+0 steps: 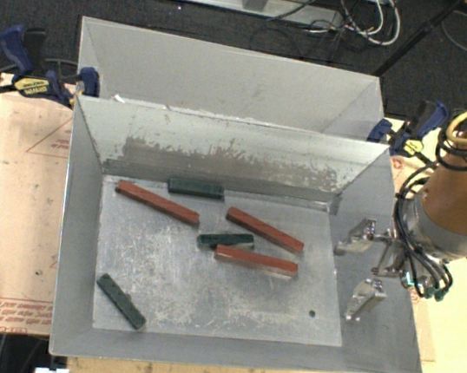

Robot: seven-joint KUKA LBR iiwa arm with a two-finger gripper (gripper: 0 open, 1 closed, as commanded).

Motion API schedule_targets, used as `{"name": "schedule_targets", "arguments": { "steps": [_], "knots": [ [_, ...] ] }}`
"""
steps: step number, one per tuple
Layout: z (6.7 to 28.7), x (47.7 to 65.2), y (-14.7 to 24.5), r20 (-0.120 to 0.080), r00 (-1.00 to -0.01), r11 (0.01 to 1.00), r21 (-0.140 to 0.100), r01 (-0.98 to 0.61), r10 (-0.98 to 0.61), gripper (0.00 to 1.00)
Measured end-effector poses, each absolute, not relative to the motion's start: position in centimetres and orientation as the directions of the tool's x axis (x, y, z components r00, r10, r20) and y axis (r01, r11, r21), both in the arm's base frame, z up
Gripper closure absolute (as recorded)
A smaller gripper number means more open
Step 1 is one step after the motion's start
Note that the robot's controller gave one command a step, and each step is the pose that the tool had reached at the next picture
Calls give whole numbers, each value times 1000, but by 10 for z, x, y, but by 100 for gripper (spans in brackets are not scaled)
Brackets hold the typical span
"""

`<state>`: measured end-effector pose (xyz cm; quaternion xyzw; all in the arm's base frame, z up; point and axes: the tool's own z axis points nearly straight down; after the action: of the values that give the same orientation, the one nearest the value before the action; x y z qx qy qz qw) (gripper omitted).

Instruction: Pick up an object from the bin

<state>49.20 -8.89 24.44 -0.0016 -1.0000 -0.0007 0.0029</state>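
My gripper hangs over the bin's sloping right wall, with its two metal fingers spread apart and nothing between them. Nearest to it, left of it on the bin floor, lies a long red-brown bar. Another red-brown bar lies slanted just above that one. A short dark green block sits between the two, touching the lower bar's left end.
A third red-brown bar lies at the floor's upper left, and a dark green block rests against the back wall. Another dark green block lies slanted near the front left corner.
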Motion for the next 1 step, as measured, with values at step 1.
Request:
{"name": "schedule_targets", "arguments": {
  "steps": [1],
  "knots": [
    [247,493,-89,-1,-1000,1000,0,0,0,0]
  ]
}}
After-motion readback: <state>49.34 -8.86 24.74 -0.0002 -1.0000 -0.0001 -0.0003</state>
